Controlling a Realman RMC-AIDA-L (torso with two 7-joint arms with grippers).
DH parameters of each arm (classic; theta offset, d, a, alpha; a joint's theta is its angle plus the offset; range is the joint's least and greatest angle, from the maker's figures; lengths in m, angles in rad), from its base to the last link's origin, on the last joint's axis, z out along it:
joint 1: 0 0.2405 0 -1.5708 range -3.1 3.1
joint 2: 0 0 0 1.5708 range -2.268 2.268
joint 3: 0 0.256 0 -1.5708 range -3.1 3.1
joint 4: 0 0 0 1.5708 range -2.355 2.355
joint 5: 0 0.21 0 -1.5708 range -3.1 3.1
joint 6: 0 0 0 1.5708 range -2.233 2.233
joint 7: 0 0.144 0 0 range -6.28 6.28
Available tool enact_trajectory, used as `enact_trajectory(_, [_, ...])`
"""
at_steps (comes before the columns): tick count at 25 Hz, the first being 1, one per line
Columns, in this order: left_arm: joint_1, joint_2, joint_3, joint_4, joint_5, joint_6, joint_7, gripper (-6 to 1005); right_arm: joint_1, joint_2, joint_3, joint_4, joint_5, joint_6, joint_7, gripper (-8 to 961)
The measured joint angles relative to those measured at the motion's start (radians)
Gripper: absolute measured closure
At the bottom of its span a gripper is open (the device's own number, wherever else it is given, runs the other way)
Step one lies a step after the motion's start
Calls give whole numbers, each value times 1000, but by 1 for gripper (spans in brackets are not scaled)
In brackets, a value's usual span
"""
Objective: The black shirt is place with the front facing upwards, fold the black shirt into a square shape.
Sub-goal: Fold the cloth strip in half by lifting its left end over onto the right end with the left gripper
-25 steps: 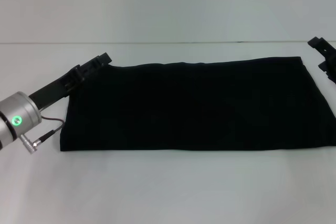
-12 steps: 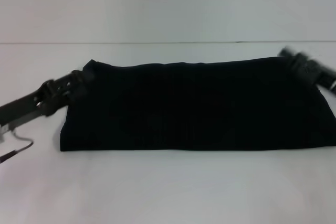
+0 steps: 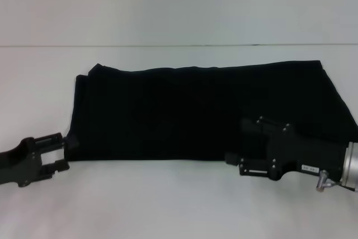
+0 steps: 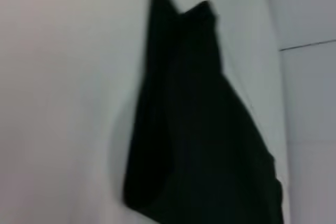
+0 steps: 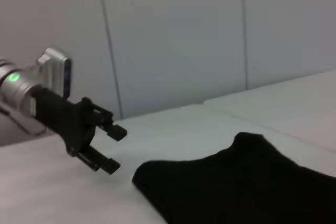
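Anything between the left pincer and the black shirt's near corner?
Nothing visible. The left pincer, fingers apart, hovers a little above the bare white table right at the near left corner of the long, folded black cloth shirt. The right pincer is at the near edge, farther right.

Both arms are running off the head view's edges, so only the ends are showing. The right gripper (image 3: 230, 159) is sitting over the black shirt (image 3: 196, 110), black on black, so its fingers aren't readable. No lettering or neck label is showing anywhere.
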State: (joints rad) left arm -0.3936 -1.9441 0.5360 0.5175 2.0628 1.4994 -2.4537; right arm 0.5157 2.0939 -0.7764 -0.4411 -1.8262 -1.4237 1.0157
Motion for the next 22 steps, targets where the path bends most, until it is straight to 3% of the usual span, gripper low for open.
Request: enact_trajectory(22, [-29, 1, 2, -68, 36, -173, -172, 249, 6, 3, -35, 16, 2, 60, -44, 39])
